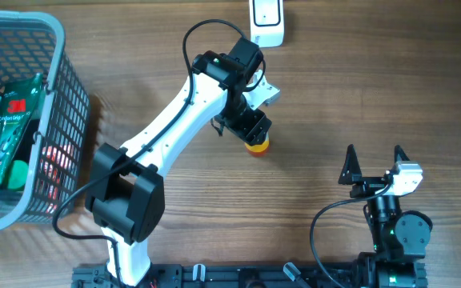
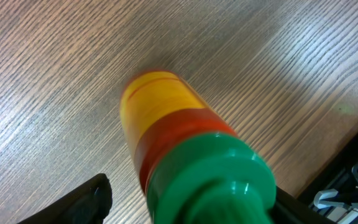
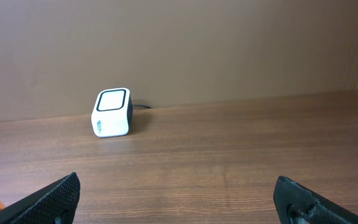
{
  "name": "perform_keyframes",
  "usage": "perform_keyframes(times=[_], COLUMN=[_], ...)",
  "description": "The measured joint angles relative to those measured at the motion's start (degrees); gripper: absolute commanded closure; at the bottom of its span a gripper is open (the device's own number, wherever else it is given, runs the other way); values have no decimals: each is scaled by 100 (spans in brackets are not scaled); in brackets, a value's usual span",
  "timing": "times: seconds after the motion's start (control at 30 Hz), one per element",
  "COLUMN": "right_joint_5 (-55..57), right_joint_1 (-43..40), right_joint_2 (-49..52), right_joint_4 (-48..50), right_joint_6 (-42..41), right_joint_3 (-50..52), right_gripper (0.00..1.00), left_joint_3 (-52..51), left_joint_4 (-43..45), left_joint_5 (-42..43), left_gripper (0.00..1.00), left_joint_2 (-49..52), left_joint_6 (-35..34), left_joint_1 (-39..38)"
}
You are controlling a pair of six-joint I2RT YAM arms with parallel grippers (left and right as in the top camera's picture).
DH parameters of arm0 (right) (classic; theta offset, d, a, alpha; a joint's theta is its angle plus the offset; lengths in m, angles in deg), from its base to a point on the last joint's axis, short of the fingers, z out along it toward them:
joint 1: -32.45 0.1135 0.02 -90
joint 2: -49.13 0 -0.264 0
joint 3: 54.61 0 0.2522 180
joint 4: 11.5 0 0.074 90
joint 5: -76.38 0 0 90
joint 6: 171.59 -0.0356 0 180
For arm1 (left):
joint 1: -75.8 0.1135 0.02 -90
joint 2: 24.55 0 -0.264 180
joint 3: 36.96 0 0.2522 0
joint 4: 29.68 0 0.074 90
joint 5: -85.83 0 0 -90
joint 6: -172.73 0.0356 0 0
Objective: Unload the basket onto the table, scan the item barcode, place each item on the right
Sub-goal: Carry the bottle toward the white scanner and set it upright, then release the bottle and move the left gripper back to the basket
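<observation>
The item is a bottle with a yellow and orange body and a green cap. In the left wrist view it stands between my left gripper's fingers. The left finger is apart from it, with bare table showing in the gap, and the right finger sits against the cap. From overhead, only the bottle's orange edge shows under the left gripper. The white scanner stands at the table's far edge, beyond the bottle. My right gripper is open and empty near the front right.
A grey wire basket at the far left holds a green packet and other goods. The scanner faces the right wrist camera, with a cable behind it. The right gripper hovers over bare wood.
</observation>
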Motion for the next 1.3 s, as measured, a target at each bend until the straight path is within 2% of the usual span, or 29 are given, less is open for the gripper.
perform_keyframes(times=[0.13,0.23,0.5,0.67,0.93,1.13,1.3], right_joint_5=[0,0,0,0,0,0,0], right_joint_1=[0,0,0,0,0,0,0], right_joint_2=[0,0,0,0,0,0,0], right_joint_4=[0,0,0,0,0,0,0], right_joint_6=[0,0,0,0,0,0,0], right_joint_3=[0,0,0,0,0,0,0], right_gripper=[0,0,0,0,0,0,0], left_joint_3=[0,0,140,555,800,844,844], left_joint_4=[44,81,-133,-186,337,964,1611], left_joint_5=[0,-2,-120,-708,-2164,-3226,-3587], left_gripper=[8,0,0,0,0,0,0], left_joint_2=[0,0,-2,-269,-1491,-1875,-1921], left_joint_6=[11,44,28,-162,-479,-1110,-2247], left_joint_1=[0,0,0,0,118,986,2350])
